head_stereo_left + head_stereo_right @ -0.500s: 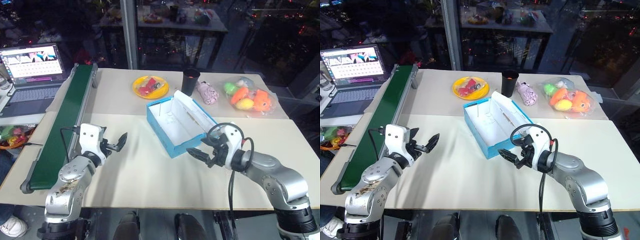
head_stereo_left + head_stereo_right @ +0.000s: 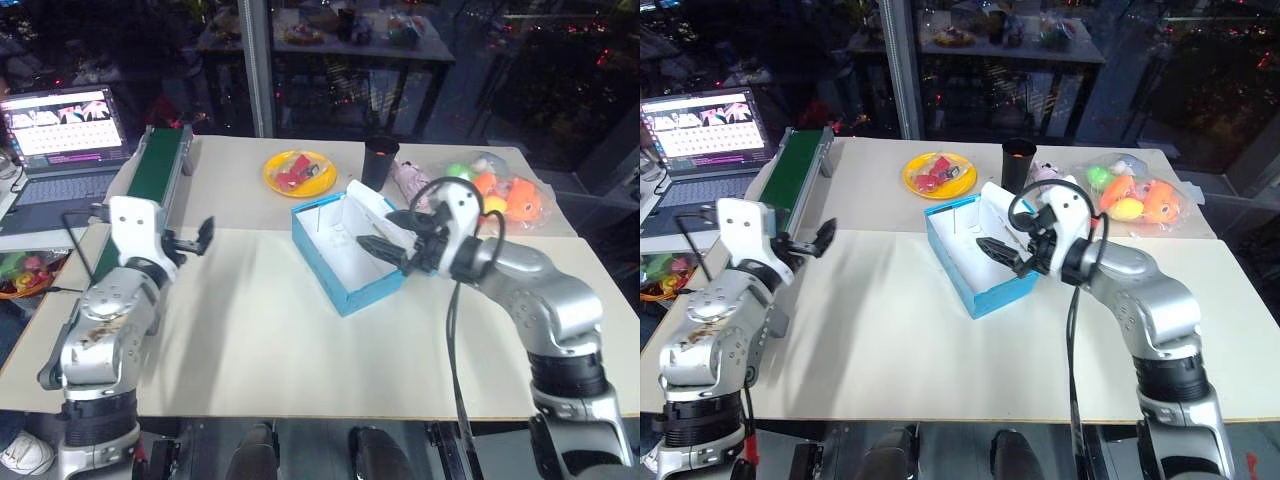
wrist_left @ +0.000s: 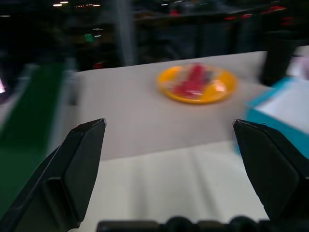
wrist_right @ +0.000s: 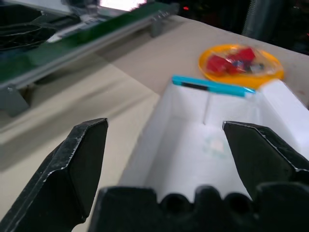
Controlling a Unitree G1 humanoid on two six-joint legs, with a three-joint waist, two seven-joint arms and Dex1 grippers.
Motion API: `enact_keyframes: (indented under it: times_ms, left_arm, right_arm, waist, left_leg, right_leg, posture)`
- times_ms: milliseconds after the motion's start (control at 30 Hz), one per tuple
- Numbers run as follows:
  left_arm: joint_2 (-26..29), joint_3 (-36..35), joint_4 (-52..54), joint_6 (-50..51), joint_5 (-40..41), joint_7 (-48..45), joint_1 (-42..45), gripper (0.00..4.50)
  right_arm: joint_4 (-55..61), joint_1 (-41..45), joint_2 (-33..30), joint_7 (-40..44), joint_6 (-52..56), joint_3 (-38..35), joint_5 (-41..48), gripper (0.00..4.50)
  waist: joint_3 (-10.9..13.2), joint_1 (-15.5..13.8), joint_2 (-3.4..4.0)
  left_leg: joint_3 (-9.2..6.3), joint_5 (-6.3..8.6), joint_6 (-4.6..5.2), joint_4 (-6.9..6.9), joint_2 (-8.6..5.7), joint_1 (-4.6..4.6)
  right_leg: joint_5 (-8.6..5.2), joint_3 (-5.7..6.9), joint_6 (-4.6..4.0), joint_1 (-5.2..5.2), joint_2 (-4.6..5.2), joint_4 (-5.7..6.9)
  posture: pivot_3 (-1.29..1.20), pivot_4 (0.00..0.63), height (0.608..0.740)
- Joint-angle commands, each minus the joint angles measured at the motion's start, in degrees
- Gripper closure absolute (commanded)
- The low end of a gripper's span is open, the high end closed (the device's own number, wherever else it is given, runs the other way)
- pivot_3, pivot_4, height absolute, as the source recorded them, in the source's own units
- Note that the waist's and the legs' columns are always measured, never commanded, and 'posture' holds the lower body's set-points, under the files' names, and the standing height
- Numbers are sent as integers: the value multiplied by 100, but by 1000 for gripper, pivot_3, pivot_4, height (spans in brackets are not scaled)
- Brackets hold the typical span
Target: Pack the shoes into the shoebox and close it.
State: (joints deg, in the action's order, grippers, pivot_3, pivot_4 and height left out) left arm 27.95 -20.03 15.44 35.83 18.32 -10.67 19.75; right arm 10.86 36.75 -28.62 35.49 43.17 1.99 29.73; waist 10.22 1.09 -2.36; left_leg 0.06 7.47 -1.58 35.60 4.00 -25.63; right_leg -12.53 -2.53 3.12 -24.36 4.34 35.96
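Note:
The shoebox [image 2: 352, 296] is bright blue with a white inside. It stands open at the table's middle, lid raised on its far right side, and nothing shows inside it. My right gripper [image 2: 386, 234] hovers open above the box's right half, pointing left across the opening; the right wrist view looks between its fingers [image 4: 82, 159] into the white interior [image 4: 193, 159]. Left of the box, near the conveyor, my left gripper [image 2: 205, 236] is open and holds nothing. The shoes are out of view.
A yellow plate [image 2: 300, 172] with small red pieces lies behind the box, beside a black cup [image 2: 381, 160] and a pink bundle [image 2: 412, 186]. A bag of colourful toys [image 2: 497, 196] sits far right. A green conveyor [image 2: 135, 225] and a laptop [image 2: 62, 132] line the left.
My right gripper has risen from beside the box's front right corner to over its opening. The left gripper has lifted and swung left toward the conveyor. Both stay open.

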Motion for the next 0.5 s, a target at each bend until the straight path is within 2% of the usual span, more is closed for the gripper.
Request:
enact_keyframes:
  times_ms: [33, 200, 333, 500]
  left_arm:
    - [276, -523, -15, 103, -66, 230, 120, 0]
    - [361, -763, -44, 15, -63, 258, -25, 0]
    - [280, -664, -213, -130, -122, 235, -99, 0]
    - [402, -644, -572, -300, -203, 176, -104, 0]
  right_arm:
    - [-585, 510, 340, 370, -689, 355, -309, 25]
    - [-1422, 1050, 891, 736, -1312, 711, -661, 25]
    - [-2121, 1429, 1360, 923, -1702, 837, -836, 25]
    - [-2316, 1476, 1532, 1081, -1843, 857, -970, 25]
  waist:
    - [0, 2, 0]
    - [0, -12, 0]
    - [1, -31, 0]
    - [1, -33, 0]
  left_leg:
    - [-1, 0, 0, 0, 0, 1]
    - [1, 0, -1, 0, 0, 2]
    - [-1, 1, -3, 0, 1, -2]
    - [0, 16, -27, -1, 2, -2]
  right_leg:
    - [1, 1, 2, 0, 0, 2]
    - [7, 1, -1, 0, 1, 4]
    - [19, 8, -18, 0, 3, 8]
    - [27, 11, -30, -2, 3, 8]
  posture:
    - [0, 150, 736]
    - [0, 150, 736]
    - [0, 150, 736]
    - [0, 150, 736]
